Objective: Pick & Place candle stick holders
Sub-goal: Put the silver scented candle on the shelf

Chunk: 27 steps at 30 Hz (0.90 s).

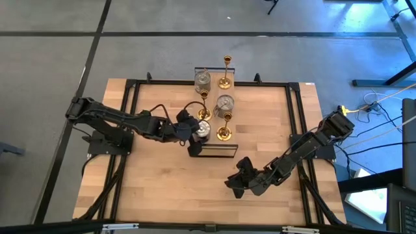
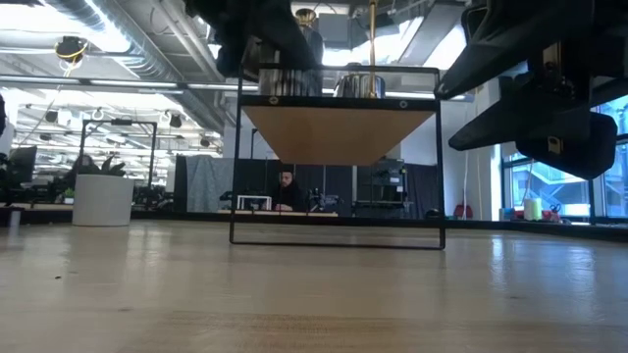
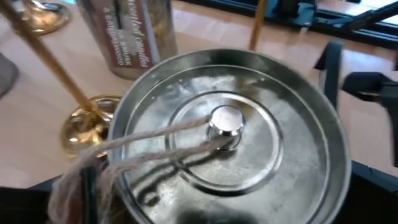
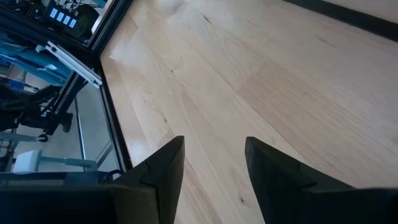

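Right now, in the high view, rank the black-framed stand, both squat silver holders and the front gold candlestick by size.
1. Black-framed wooden stand.
2. Front squat round silver holder and middle squat round silver holder: alike.
3. Front slim gold candlestick.

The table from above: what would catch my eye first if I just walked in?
Probably the cluster of shiny candle holders on the narrow raised shelf at the table's middle: slim gold candlesticks beside squat silver tins. Next, the left gripper, jaws open, right at the nearest silver tin, whose lid fills its wrist view. The right gripper waits empty over bare wood near the front.
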Tool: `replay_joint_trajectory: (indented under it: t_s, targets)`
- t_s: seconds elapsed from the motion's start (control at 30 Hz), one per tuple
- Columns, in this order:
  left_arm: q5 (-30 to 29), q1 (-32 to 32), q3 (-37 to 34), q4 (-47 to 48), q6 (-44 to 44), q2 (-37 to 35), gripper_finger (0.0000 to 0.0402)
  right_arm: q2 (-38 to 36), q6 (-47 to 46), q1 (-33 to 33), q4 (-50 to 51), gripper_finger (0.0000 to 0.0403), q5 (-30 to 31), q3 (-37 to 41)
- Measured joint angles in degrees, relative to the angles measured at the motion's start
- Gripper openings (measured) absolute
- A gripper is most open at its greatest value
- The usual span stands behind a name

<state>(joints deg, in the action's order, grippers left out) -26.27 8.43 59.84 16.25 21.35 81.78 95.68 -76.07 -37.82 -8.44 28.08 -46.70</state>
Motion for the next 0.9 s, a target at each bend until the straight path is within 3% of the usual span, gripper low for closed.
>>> replay_joint_trajectory:
  t_s: [0.2, 0.67, 0.9]
  targets:
    - [2.1, 0.7, 0.0, 0.9, 1.3, 0.0, 0.04, 0.0, -0.4, 0.0, 0.6, 0.0174, 0.0, 0.0]
    - [-0.7, 1.0, 0.1, 6.8, 1.5, -2.7, 0.04, 0.0, -0.4, 0.0, 1.1, 0.0175, 0.0, 0.0]
    - [3.6, 1.0, 0.1, 9.3, 2.8, -4.8, 0.04, 0.0, -1.1, 0.0, 2.0, 0.0175, 0.2, 0.0]
